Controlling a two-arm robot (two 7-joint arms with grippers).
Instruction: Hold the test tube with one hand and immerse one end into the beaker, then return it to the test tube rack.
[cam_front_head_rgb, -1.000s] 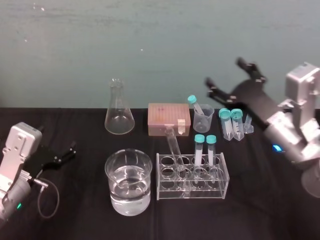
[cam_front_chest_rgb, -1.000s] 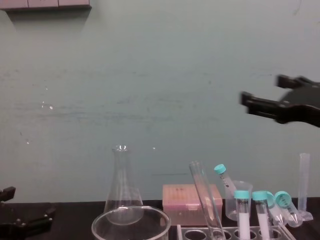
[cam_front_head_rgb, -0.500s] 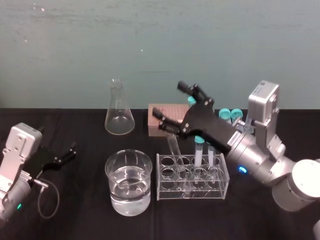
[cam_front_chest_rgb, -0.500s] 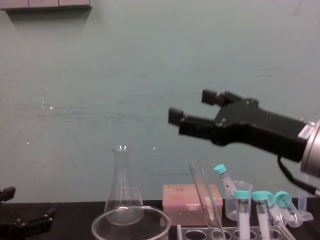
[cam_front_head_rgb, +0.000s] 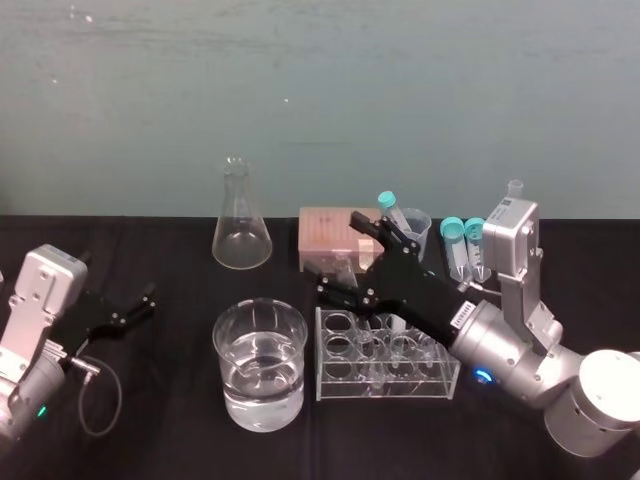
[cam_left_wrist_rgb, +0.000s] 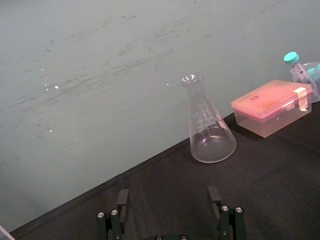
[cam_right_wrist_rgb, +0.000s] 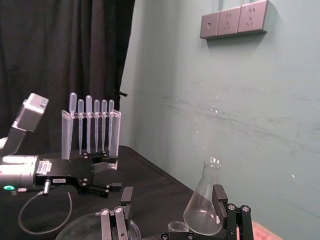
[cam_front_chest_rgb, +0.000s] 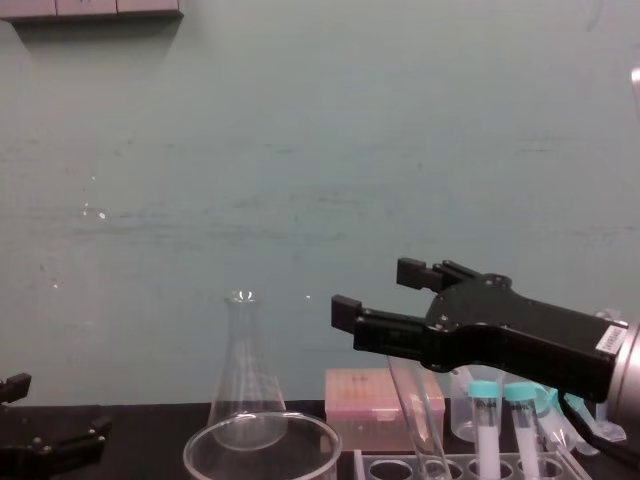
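Scene: a black worktop (cam_front_head_rgb: 150, 420) in front of a teal wall, set with lab glassware.
Right hand (cam_front_head_rgb: 340, 253): comes in from the right, above the left part of the rack (cam_front_head_rgb: 385, 368). Its fingers are spread wide, one on each side of the tube's upper end. The chest view shows a gap between them; I cannot tell whether either finger touches the glass.
Tube (cam_front_chest_rgb: 420, 420): stands in a hole toward the rack's left end, leaning so that its top tilts left. Its lip sits between the right hand's fingers.
Rack: clear plastic, at mid-worktop, just right of the beaker (cam_front_head_rgb: 258, 330). Two capped tubes (cam_front_chest_rgb: 485, 420) with white contents stand upright in its right part.
Beaker: wide clear glass, partly filled with clear liquid, near the front.
Left hand (cam_front_head_rgb: 125, 312): low at the far left of the worktop, fingers spread, holding nothing, well apart from the glassware.
Far row: a flask (cam_front_head_rgb: 241, 225) on the left and a pink box (cam_front_head_rgb: 325, 235) to its right.
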